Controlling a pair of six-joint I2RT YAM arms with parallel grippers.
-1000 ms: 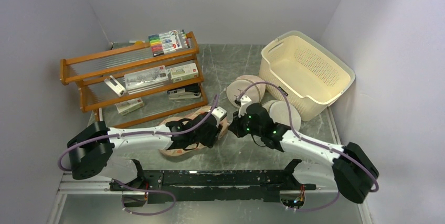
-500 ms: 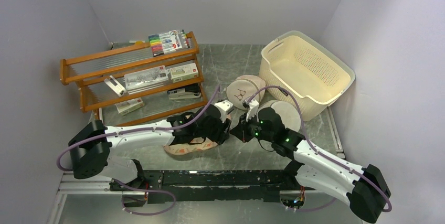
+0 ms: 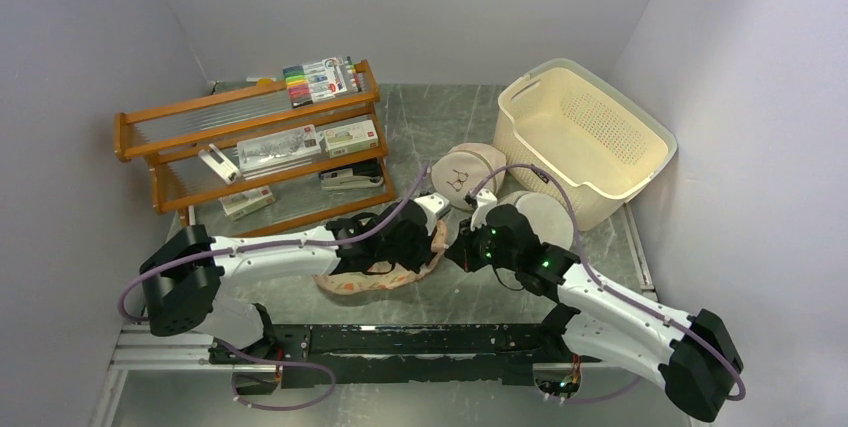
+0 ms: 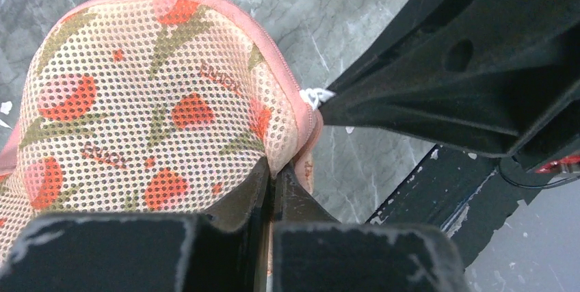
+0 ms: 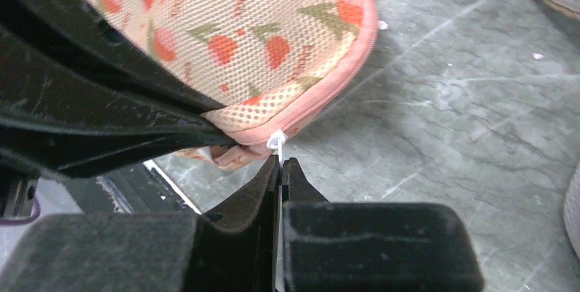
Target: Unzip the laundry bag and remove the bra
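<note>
Stretches left arm low toward 3 o'clock, left gripper (image 4: 271, 172) pinched shut. Reaches right arm toward 10 o'clock, right gripper (image 5: 281, 169) pinched shut. Holds both grippers tip toward tip, just beside each other.

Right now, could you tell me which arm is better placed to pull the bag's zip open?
Right. The right hand is shut on the white zip pull at the pink edge of the bag, so it can likely draw it along. The left hand is clamped on the bag's fabric, steadying it.
</note>
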